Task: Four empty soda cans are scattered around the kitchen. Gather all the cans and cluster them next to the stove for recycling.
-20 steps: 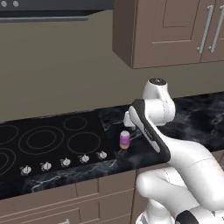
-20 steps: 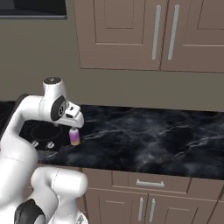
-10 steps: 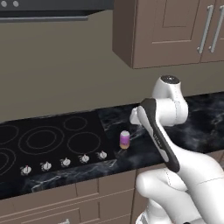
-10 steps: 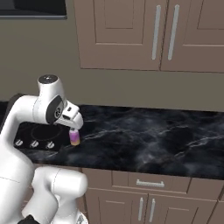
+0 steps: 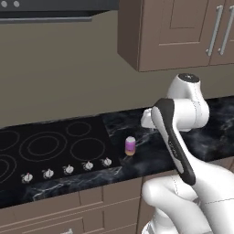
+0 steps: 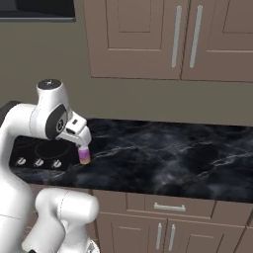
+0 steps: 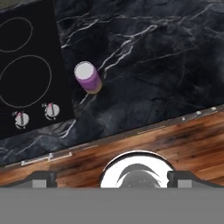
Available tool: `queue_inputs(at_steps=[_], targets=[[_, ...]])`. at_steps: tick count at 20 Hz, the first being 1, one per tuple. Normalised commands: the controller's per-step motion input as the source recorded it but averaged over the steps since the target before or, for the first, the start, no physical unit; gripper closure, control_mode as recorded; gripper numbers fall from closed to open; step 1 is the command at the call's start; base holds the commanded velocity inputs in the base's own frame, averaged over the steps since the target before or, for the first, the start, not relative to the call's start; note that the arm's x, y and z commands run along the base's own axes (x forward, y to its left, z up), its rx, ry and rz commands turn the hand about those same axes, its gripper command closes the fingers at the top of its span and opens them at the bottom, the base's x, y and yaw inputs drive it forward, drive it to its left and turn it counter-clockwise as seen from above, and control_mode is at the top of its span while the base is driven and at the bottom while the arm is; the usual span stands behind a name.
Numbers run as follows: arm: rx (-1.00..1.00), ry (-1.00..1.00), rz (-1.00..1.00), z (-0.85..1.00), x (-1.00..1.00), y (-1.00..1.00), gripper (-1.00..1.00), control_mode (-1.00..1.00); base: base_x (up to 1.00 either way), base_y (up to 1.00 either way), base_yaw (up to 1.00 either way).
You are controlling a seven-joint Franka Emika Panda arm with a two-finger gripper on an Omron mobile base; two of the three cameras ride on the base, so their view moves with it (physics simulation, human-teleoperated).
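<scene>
One soda can [image 5: 130,145], purple fading to orange at its base with a silver top, stands upright on the black marble counter just right of the stove [image 5: 55,146]. The same can [image 6: 84,155] sits below my hand in the right base view, and the hand view looks down on this can [image 7: 87,77] beside the stove's edge [image 7: 26,65]. My gripper [image 6: 82,142] hangs above the can, apart from it. Both tips stand wide apart at the bottom of the hand view, where the gripper [image 7: 112,177] is open and holds nothing.
The marble counter [image 6: 173,158] runs on to the right of the can. Silver knobs [image 5: 68,169] line the stove's front. Wall cabinets [image 6: 163,39] hang above, a range hood [image 5: 45,11] over the stove, and drawers [image 6: 168,207] sit below the counter edge.
The arm has shifted only slightly, with the open hand still above the can. The can has stayed where it stood.
</scene>
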Motion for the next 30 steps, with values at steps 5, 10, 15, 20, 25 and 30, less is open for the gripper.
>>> queue_inputs(at_steps=[5, 10, 15, 20, 25, 30], targets=[[0.01, 0.03, 0.0, 0.04, -0.21, 0.0, -1.0, 1.0, -0.09, 0.0, 0.0], [0.0, 0.0, 0.0, 0.0, 0.0, 0.0, -1.0, 1.0, -0.51, -0.03, 0.0], [0.0, 0.0, 0.0, 0.0, 0.0, 0.0, -1.0, 1.0, -0.7, -0.08, 0.0], [0.0, 0.0, 0.0, 0.0, 0.0, 0.0, -1.0, 1.0, -0.64, -0.39, 0.0], [0.0, 0.0, 0.0, 0.0, 0.0, 0.0, -1.0, 1.0, -0.28, -0.98, 0.05], [0.0, 0.0, 0.0, 0.0, 0.0, 0.0, -1.0, 1.0, -0.21, -1.0, 0.03]])
